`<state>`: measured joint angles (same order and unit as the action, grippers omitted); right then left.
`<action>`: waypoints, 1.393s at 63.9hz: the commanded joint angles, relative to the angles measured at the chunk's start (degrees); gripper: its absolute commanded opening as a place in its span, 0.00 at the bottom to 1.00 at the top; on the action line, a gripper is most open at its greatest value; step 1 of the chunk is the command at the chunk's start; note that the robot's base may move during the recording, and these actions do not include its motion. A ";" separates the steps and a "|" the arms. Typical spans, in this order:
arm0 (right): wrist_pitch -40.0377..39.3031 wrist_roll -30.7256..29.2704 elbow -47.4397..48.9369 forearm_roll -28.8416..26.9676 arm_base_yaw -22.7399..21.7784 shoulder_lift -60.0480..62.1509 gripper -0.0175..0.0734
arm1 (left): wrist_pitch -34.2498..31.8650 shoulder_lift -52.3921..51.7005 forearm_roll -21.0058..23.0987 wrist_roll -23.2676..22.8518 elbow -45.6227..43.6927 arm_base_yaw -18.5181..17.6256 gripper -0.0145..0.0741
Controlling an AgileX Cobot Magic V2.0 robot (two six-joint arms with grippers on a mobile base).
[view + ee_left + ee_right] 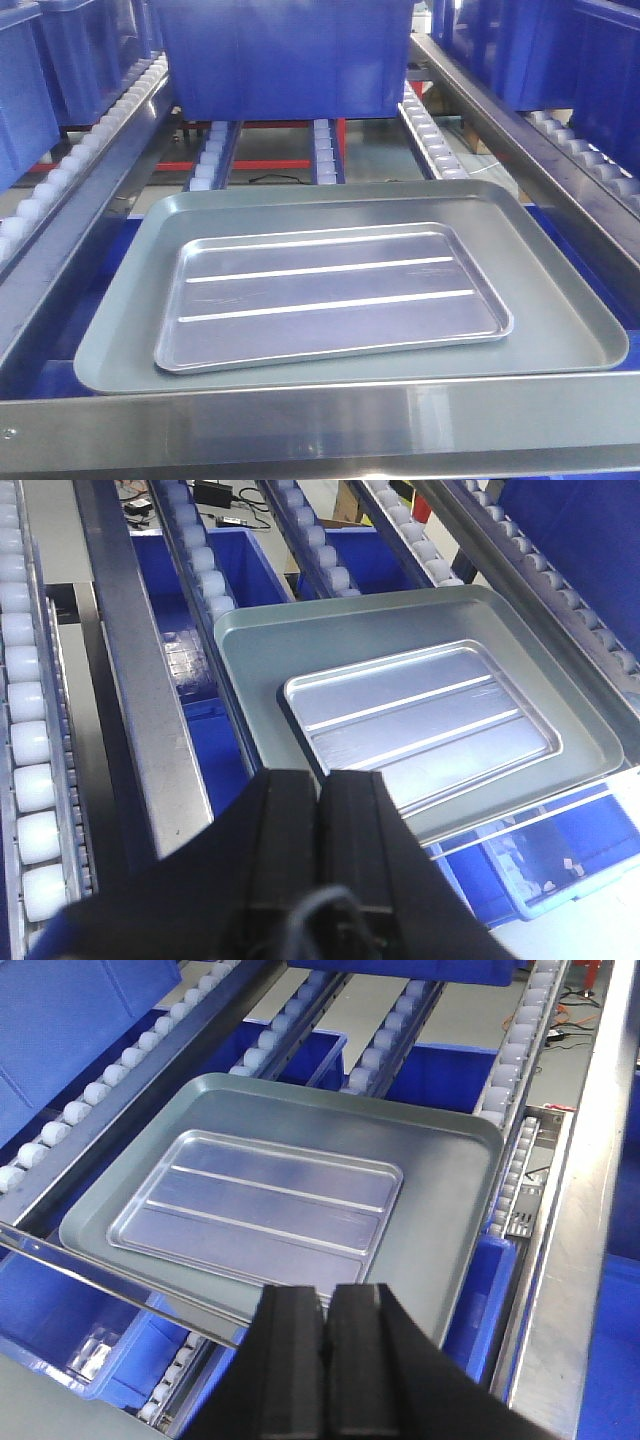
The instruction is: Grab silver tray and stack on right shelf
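The silver tray [330,297], shiny with two raised ridges, lies flat inside a larger dull grey tray [560,300] on the roller rack, behind the flat steel front bar [320,425]. It also shows in the left wrist view [420,720] and in the right wrist view [260,1205]. My left gripper [322,780] is shut and empty, above the trays' near left side. My right gripper [327,1295] is shut and empty, above the grey tray's near edge. Neither gripper shows in the front view.
A blue bin [285,55] stands on the rollers just behind the trays. More blue bins [570,60] sit in the lanes left and right and on the level below [60,1310]. Rails of white rollers [430,130] and steel side rails [520,140] flank the trays.
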<state>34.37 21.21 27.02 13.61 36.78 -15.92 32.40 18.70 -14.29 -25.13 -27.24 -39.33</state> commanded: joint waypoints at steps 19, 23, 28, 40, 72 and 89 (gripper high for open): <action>-4.27 -0.61 1.48 1.49 0.00 -0.54 0.25 | -3.91 0.53 -0.11 0.12 -1.50 -0.20 0.06; -4.27 -0.61 1.48 1.49 0.00 -0.54 0.25 | -4.44 0.53 0.30 0.12 -0.62 -0.20 0.06; -4.27 -0.61 1.48 1.49 0.00 -0.54 0.25 | -4.44 -0.64 2.69 0.12 1.27 0.50 0.06; -4.27 -0.61 1.48 1.49 0.00 -0.54 0.25 | -6.57 -11.63 12.63 13.38 7.69 7.18 0.06; -4.19 -0.61 1.48 1.49 0.00 -0.54 0.25 | -34.19 -20.25 15.16 20.31 26.39 36.67 0.06; -4.22 -0.61 1.48 1.49 0.00 -0.54 0.25 | -40.76 -20.25 14.97 20.31 30.02 38.76 0.06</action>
<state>34.85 21.11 27.02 13.64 36.78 -15.92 -2.71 -0.70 0.41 -5.14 1.65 -0.59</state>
